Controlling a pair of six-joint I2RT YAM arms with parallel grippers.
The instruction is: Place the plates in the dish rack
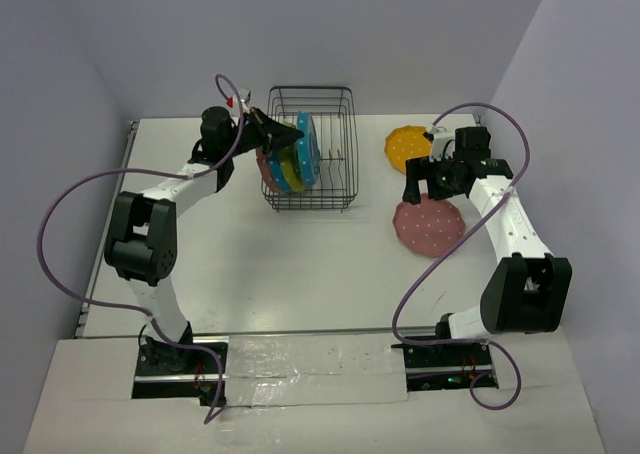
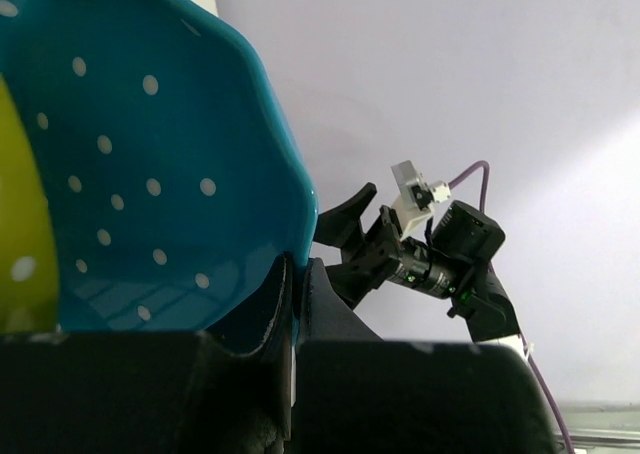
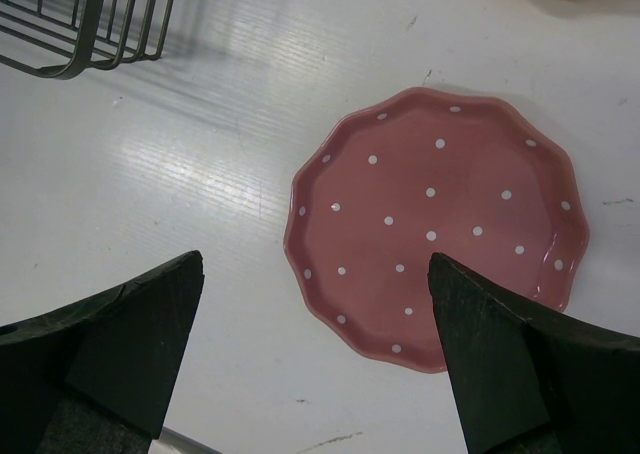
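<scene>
Left tool (image 2: 297,279) tight on teal plate (image 2: 150,174)'s scalloped rim

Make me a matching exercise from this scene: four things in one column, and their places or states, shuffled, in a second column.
Things:
1. teal plate
2. pink plate on the table
3. orange-yellow plate
4. dish rack

Places or states:
A. flat beneath the open right gripper
B. holds plates standing on edge
C. rim pinched in the shut left gripper
D. flat at the table's far right

Pairs: 1-C, 2-A, 3-D, 4-B
</scene>
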